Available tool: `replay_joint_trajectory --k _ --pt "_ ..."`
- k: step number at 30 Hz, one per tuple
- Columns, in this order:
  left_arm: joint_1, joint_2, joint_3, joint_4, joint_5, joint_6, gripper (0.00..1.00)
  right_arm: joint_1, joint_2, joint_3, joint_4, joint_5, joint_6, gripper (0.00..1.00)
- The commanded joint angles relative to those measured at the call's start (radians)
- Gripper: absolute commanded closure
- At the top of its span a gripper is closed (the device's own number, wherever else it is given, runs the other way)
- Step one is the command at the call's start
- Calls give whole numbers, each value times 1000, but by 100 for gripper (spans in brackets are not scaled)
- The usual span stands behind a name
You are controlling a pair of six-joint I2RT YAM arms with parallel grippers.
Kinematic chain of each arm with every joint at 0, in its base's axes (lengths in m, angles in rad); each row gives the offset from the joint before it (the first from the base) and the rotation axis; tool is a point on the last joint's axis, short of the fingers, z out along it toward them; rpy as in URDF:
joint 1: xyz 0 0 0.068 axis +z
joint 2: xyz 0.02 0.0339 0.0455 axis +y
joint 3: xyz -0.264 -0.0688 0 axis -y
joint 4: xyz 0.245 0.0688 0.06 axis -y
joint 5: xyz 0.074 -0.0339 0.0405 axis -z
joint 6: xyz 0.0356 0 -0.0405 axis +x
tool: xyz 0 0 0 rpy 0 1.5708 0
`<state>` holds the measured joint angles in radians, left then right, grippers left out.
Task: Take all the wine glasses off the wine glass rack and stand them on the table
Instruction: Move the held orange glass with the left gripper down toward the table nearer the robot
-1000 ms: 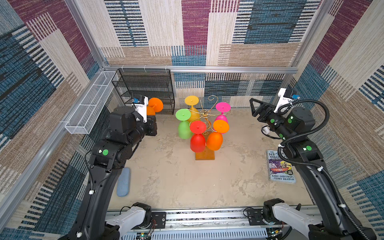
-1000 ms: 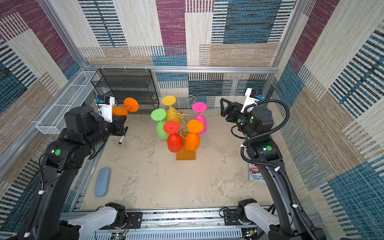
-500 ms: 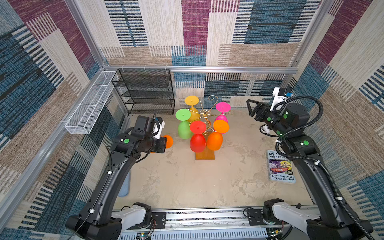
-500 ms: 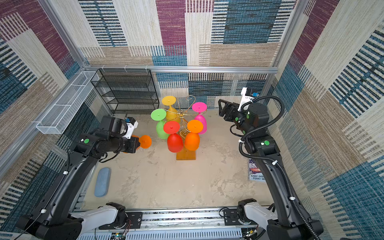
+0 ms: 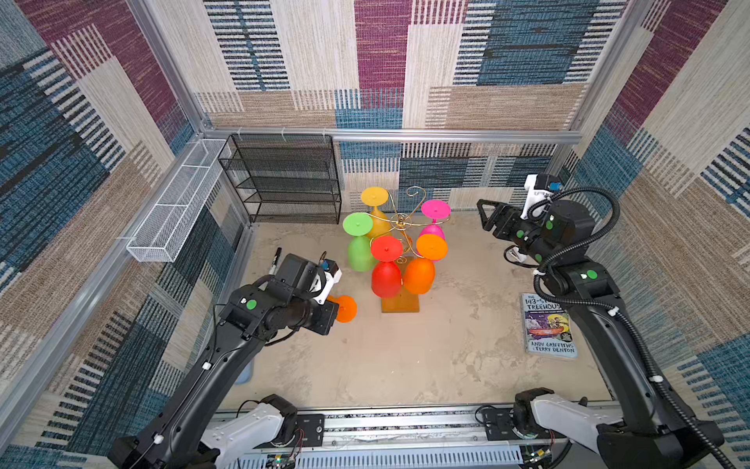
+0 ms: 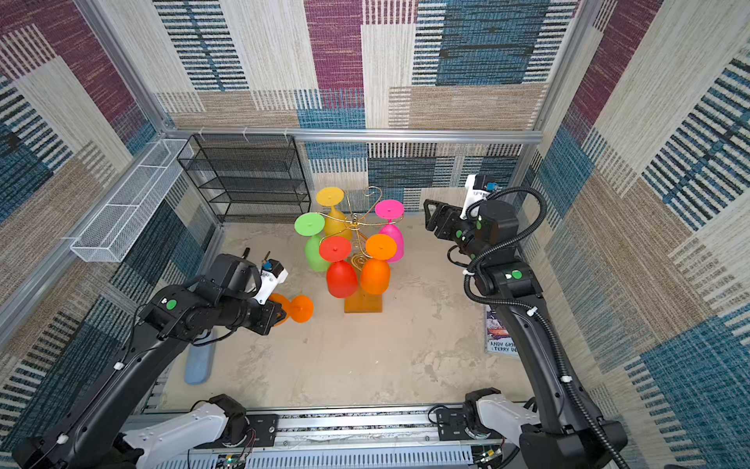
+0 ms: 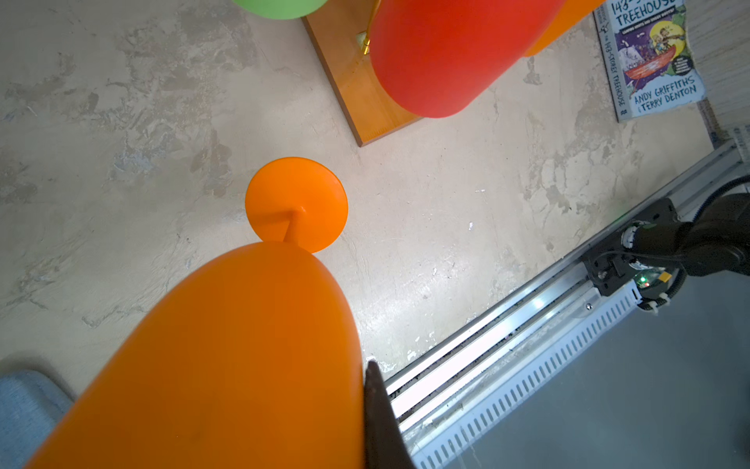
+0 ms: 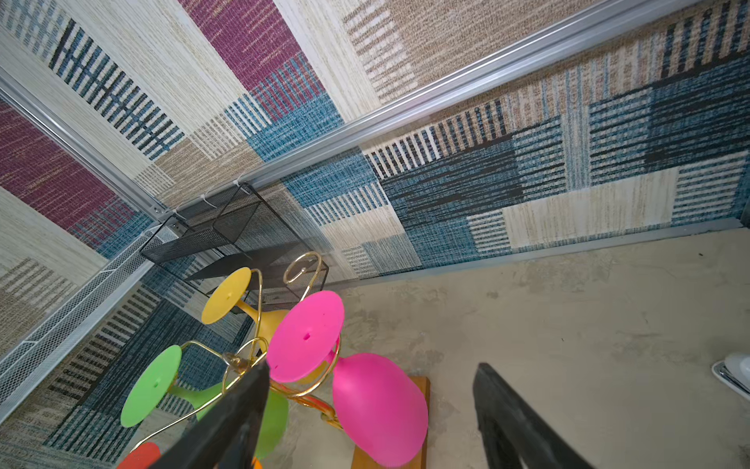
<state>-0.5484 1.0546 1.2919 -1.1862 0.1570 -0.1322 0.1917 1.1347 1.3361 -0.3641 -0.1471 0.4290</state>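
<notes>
So the left gripper is clamped on the orange wine glass by its bowl, already off the wine glass rack, low and just near-left of it. The right gripper gapes empty, far right. That slick bowl could slip, or the foot clip the table. The bowl hides most of the grip, but the foot hangs clear of the table.

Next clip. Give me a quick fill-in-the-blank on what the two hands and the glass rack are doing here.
The left hand is shut on an ___ wine glass, clear of the wine glass rack.
___ glasses hang upside down on the rack.
The right hand is open and holds ___.
The book lies on the table on the ___ arm's side.
Missing words: orange; five; nothing; right.
</notes>
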Motion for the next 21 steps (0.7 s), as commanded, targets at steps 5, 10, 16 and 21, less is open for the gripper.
replay_joint_trajectory --k 5,10,16,21 --pt "-150 -7 -12 -12 -80 24 100 0 13 9 2 -3 -18 20" --pt "-263 -4 17 -11 -188 45 100 -1 15 6 -5 1 -22 20" --pt "-384 -9 58 -7 -286 75 100 -4 10 -12 -3 5 -25 20" --pt "-515 62 81 -4 -285 132 100 -6 7 -23 2 1 -26 20"
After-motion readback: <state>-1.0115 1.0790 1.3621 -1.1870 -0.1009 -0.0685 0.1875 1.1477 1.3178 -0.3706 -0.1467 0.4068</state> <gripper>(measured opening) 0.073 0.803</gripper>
